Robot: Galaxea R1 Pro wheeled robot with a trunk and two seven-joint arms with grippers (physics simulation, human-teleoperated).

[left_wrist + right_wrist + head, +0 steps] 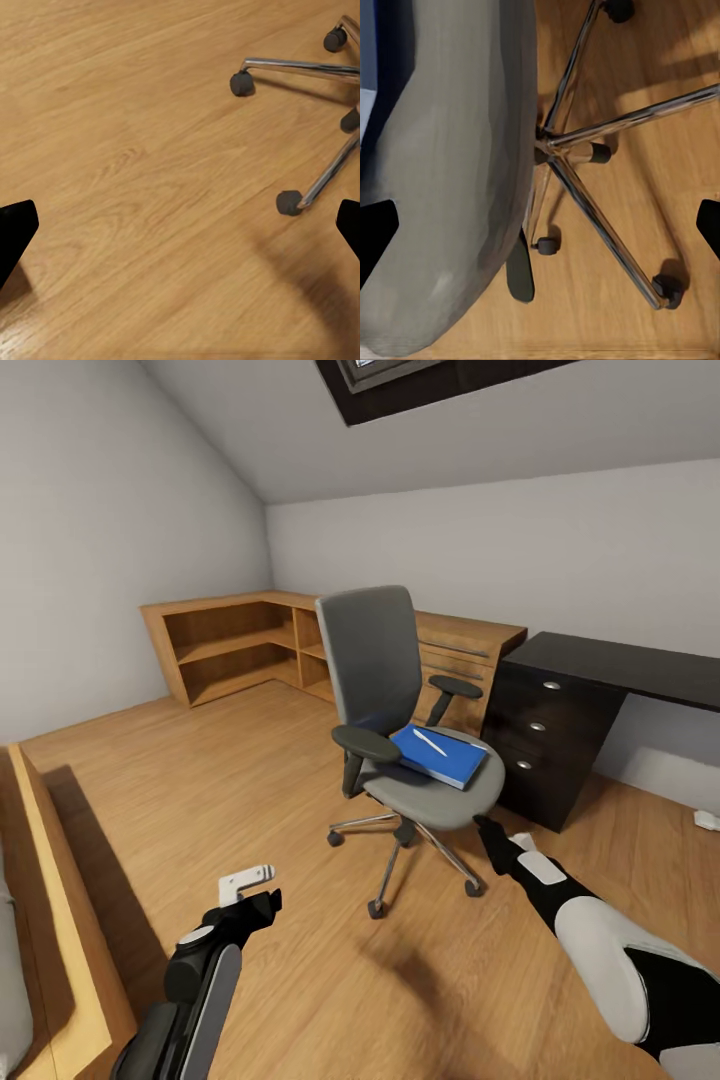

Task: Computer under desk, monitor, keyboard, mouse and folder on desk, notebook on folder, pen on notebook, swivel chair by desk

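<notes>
The right gripper (489, 828) reaches to the seat edge of the swivel chair (385, 660), its jaws spread wide, while the left gripper (262, 900) hangs low over the oak floor (200, 780), jaws likewise apart. The blue folder (445, 756) lies on the seat with the pen (430, 742) on it. The right wrist view shows the chrome star base (585, 157) under the seat, and the black desk (620, 665) stands just right of the chair, perhaps touching.

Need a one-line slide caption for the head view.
Right gripper nears the swivel chair, whose seat holds the folder with the pen on top.
</notes>
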